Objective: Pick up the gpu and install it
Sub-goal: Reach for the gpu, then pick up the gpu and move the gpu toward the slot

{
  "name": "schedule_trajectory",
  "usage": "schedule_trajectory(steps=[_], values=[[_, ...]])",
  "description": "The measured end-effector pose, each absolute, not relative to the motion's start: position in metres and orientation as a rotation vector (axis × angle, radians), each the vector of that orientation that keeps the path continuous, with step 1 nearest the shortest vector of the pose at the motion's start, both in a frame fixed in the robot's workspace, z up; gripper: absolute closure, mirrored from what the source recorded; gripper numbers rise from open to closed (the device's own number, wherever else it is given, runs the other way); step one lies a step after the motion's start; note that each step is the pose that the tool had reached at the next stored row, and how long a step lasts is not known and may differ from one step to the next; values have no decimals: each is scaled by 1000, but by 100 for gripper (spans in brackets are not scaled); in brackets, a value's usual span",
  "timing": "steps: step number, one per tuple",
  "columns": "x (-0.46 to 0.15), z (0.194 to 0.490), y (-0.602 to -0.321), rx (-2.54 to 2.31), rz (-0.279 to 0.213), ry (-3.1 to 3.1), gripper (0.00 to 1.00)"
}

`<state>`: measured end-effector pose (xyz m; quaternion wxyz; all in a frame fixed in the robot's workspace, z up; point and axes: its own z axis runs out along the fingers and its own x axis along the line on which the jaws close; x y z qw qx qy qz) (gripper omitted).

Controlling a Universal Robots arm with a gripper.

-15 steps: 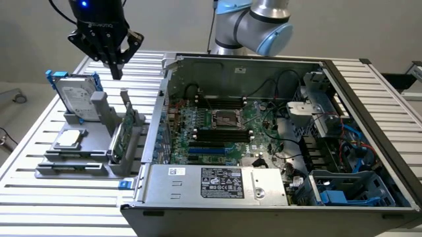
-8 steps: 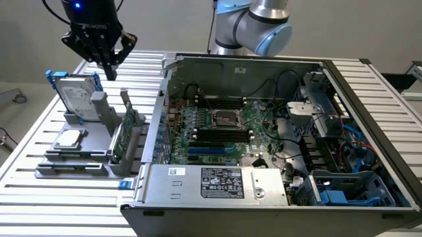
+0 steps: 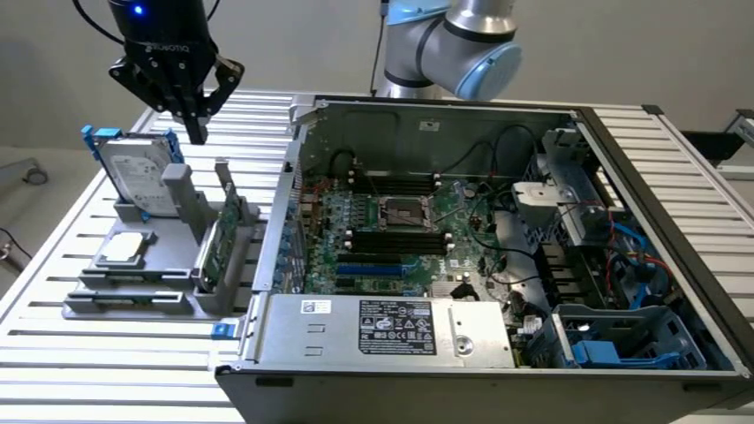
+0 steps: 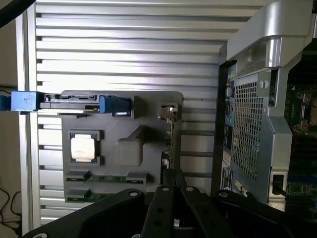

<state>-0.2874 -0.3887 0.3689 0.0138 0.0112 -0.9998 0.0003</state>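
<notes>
Green gpu (image 3: 214,243) found on edge in grey holder (image 3: 175,190), toward the edge of the bench (image 3: 71,353) at the exterior view's left, near case (image 3: 471,221). Placed below clenched, empty pincer (image 3: 193,132), slightly caseward; long axis along case wall, across bench slats. Counted: one arm (image 3: 454,44), one gpu, one drive (image 3: 136,177), one chip (image 3: 126,249), two memory sticks (image 4: 106,177).

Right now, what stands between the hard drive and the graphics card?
A grey upright post stands between the hard drive and the graphics card, as the exterior view shows.
</notes>
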Motion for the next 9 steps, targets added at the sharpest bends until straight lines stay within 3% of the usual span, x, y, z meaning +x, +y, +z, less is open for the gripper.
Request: schedule_trajectory(steps=[9], values=[[-287, 369, -388, 35, 1, -3114, 89]])
